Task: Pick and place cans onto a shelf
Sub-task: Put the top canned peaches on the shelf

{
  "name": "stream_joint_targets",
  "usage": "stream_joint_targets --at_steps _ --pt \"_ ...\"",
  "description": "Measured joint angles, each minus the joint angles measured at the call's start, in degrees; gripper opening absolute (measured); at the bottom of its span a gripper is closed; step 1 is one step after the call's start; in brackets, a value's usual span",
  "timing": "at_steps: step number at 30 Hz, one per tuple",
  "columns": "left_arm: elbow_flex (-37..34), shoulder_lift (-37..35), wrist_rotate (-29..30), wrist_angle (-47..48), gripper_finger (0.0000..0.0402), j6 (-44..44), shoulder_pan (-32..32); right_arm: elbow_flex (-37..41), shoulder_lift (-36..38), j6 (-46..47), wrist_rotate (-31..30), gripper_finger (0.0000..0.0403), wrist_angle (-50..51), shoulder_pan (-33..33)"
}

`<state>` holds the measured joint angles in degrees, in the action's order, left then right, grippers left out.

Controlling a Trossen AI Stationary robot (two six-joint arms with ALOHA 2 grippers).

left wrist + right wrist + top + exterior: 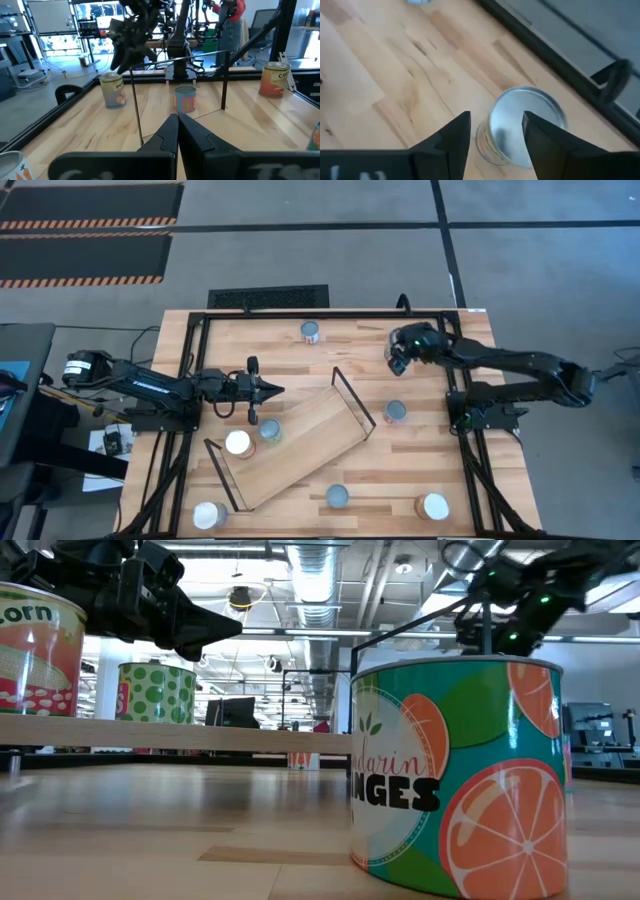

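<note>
The right gripper (pixel 397 356) hangs near the table's (pixel 480 470) far right corner, its fingers (pixel 451 137) spread apart above a silver-topped can (pixel 520 122) that stands upright on the wood just inside the black edge frame; in the right wrist view the can's lid shows between the two fingertips, and nothing is pinched.

The left gripper (pixel 277 390) reaches in from the table's left edge, its fingers pressed together into a point (empty, as the left wrist view shows (pixel 177 131)); it hovers over the wood just beside the far long edge of the shelf (pixel 300 445).

The shelf lies slantwise in the middle of the table, black wire frames upright at both short ends; a white-topped can (pixel 238 443) stands on its left end, and a green-labelled can (pixel 270 430) stands at its far edge next to that one.

Other cans stand scattered on the table: one by the far edge (pixel 310 332); one right of the shelf (pixel 395 412); one at the near edge (pixel 338 496); a white-topped one toward the near right corner (pixel 434 506); another at the near left corner (pixel 209 515).

In the low view the mandarin-orange can (pixel 460 775) stands closest to the camera.
</note>
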<state>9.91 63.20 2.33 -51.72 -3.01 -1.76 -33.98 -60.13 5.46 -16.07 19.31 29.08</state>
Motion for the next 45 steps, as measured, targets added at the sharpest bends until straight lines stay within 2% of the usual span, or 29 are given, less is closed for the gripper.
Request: stream_joint_targets --at_steps 7,16,21,26,30,37,42,45 --pt "0.0 0.0 0.0 0.0 0.0 -0.2 0.0 -5.6 -10.2 -1.0 0.9 0.016 4.1 2.6" --pt "0.0 0.0 0.0 0.0 0.0 -0.2 0.0 -13.4 -16.8 -3.6 2.5 0.0013 10.0 2.3" --pt "0.0 0.0 0.0 0.0 0.0 0.2 0.0 -18.5 -18.0 -3.4 7.5 0.0018 12.9 1.4" --pt "0.0 0.0 0.0 -0.7 0.0 1.6 0.0 -24.6 -17.9 -3.4 7.2 0.0005 15.3 -2.1" --pt "0.0 0.0 0.0 -0.7 0.0 1.5 0.0 -31.2 -17.9 -3.4 5.3 0.0008 17.9 -5.9" --pt "0.0 0.0 0.0 -0.6 0.0 1.3 0.0 -44.7 -17.9 -3.4 -4.4 0.0004 23.3 -14.3" --pt "0.0 0.0 0.0 -0.6 0.0 1.4 0.0 -51.4 -18.0 -4.6 -5.2 0.0004 23.4 -20.7" --pt "0.0 0.0 0.2 -0.6 0.0 1.4 0.0 -52.8 -18.0 -5.8 -5.1 0.0004 21.7 -25.2"
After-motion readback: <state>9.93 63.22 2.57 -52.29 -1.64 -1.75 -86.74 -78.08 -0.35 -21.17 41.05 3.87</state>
